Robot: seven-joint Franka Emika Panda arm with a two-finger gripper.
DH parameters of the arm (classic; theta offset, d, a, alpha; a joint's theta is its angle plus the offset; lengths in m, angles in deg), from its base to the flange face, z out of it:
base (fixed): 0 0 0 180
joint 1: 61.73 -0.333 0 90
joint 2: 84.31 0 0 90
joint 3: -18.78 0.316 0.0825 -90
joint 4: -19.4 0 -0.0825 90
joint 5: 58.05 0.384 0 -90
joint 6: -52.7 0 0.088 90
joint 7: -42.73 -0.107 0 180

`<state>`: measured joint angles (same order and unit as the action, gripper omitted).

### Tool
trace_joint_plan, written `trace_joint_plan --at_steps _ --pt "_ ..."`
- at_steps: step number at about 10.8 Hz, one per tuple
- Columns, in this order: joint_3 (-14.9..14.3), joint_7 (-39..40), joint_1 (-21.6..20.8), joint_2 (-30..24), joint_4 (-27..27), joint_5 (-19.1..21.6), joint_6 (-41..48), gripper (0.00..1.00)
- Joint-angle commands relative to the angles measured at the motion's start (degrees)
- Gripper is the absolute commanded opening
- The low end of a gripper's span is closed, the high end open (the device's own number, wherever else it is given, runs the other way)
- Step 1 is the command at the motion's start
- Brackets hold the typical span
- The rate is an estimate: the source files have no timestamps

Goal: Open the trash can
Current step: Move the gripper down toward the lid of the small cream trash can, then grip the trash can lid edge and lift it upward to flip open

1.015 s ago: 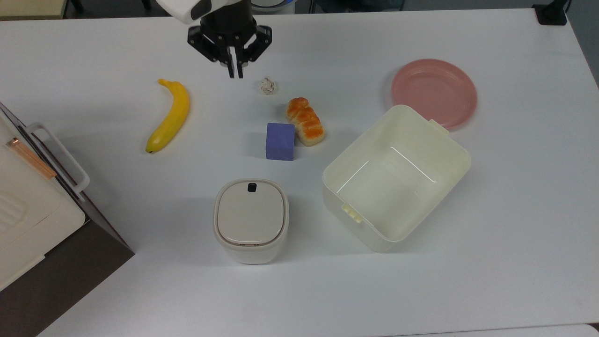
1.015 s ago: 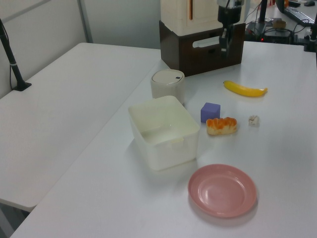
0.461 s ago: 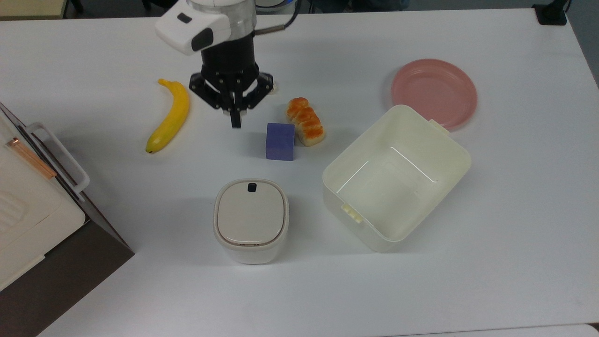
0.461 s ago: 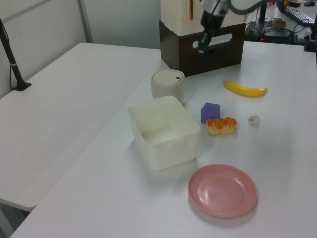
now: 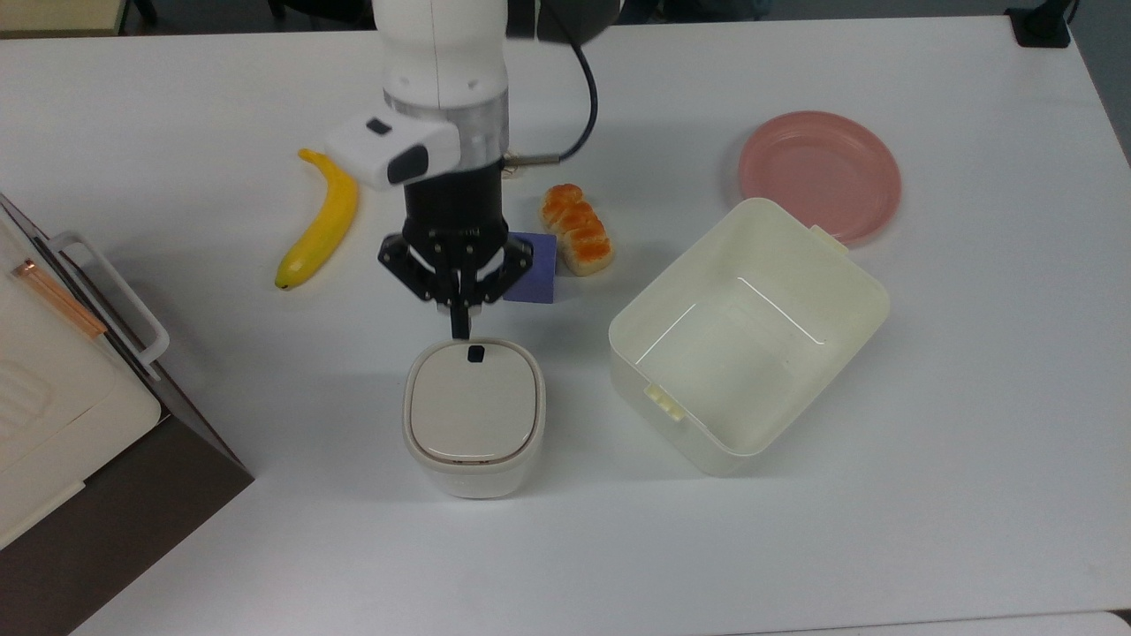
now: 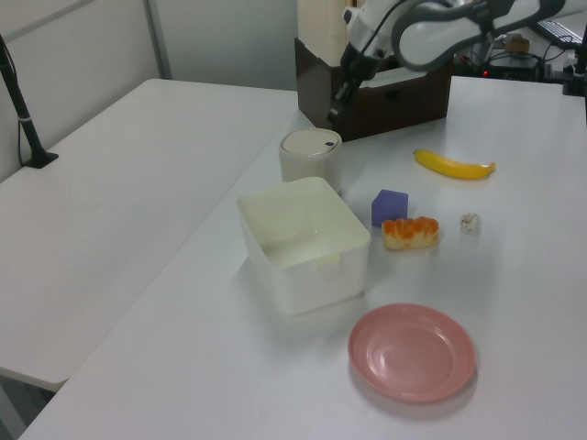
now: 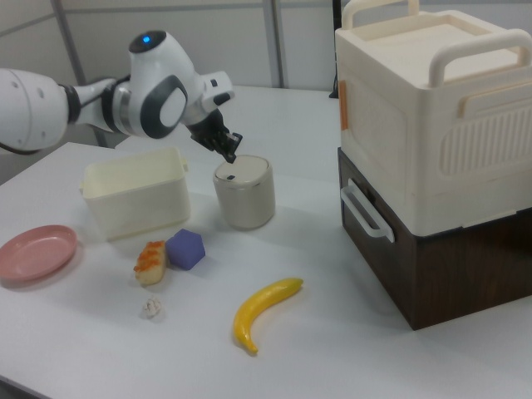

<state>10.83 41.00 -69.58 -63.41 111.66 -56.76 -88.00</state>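
Purple block point(image 5: 534, 276) partly hidden behind gripper point(image 5: 459, 331), brown cabinet point(image 5: 106, 495) cut off by top view's left edge

Trash can point(image 5: 474, 415) — smooth matt plastic

White rounded arm point(image 5: 442, 53), black cable point(image 5: 585, 97), black wrist, black claw point(image 5: 459, 331), blue light point(image 7: 148, 37)

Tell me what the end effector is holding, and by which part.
Nothing: the end effector is shut and empty, above the trash can near its button.
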Motion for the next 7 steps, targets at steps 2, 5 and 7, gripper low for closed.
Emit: trace_joint_plan --at_steps 2,5,7 --pt "-0.5 -2.5 -0.7 5.2 -3.1 -0.3 -4.6 0.05" --pt "-0.5 -2.2 -1.5 6.3 -1.4 -2.3 -4.6 0.05" --pt "-0.5 -2.2 -1.5 5.7 -1.4 -2.3 -4.1 0.05"
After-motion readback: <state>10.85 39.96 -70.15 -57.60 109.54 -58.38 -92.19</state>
